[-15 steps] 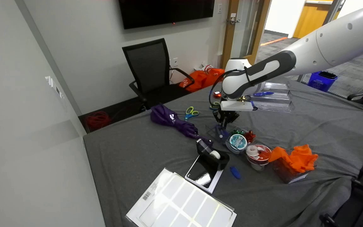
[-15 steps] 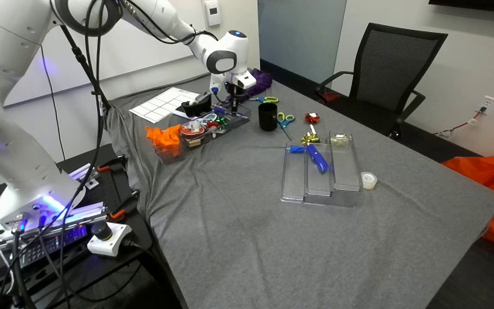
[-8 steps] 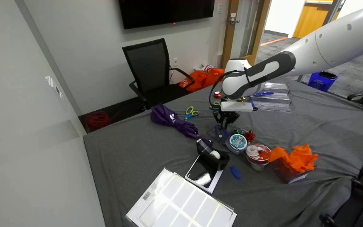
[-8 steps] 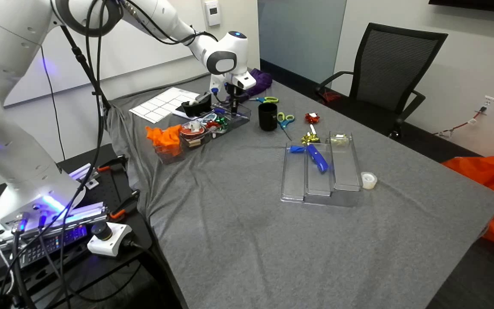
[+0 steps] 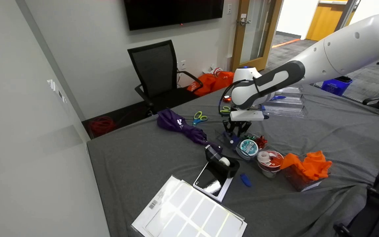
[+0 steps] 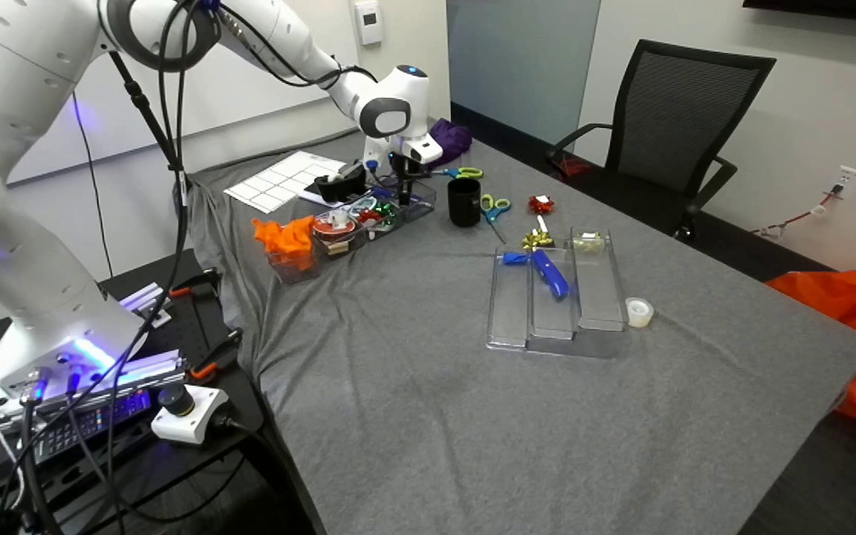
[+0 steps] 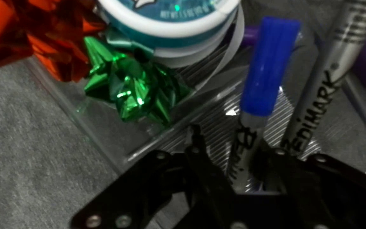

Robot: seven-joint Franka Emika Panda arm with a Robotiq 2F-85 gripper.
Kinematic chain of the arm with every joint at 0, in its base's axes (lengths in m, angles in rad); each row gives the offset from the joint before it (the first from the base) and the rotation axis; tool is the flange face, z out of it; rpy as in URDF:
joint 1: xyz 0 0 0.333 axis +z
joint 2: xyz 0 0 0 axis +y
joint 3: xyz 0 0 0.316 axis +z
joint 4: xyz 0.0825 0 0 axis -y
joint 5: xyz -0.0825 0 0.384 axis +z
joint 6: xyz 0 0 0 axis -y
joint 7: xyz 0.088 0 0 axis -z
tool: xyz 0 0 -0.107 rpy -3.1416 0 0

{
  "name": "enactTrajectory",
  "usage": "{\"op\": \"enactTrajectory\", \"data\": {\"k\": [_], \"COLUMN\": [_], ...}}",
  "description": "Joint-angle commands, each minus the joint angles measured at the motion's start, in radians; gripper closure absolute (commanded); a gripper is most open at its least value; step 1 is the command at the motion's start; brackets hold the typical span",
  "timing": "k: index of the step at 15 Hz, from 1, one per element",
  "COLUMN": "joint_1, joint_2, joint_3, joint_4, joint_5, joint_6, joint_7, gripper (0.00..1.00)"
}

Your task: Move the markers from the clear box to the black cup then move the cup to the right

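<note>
Gray cloth-covered table [image 6: 413, 431], wrinkled at left. Nearest, bottom of the wrist view: black end effector [image 7: 229, 140], spread, with no visible pinch, straddling a blue-capped marker [image 7: 256, 92] inside the clear box [image 7: 214, 127]. Just right of that marker, a gray "EDIMARK"-lettered marker [image 7: 329, 73]. Likeliest trouble: a two-marker grab or a sideways shove, because of the tight spacing; perhaps a snag on the box wall. Farther, upper centre of an exterior view: upright black cup [image 6: 464, 202], just beside scissors [image 6: 493, 215], at some risk of tipping from an off-centre marker drop.
</note>
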Motion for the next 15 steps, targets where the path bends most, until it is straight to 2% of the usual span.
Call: {"op": "enactTrajectory", "data": {"k": [1,2,3,5,9,15], "joint_1": [0.007,0.006,0.004,-0.003,-0.001,-0.015], "joint_2": [0.025,0.018,0.010,-0.028,-0.107,-0.247], "joint_3": [-0.009,-0.006,-0.004,0.003,0.005,0.020], "joint_4": [0.021,0.014,0.009,-0.015,-0.064,-0.109], "joint_5": [-0.008,-0.004,-0.001,0.008,0.015,0.054], "joint_6": [-0.014,-0.014,-0.015,-0.025,-0.035,-0.139], "joint_7": [0.007,0.006,0.004,-0.003,0.003,0.034], "gripper": [0.91,0.98,1.00,0.96,0.96,0.96]}}
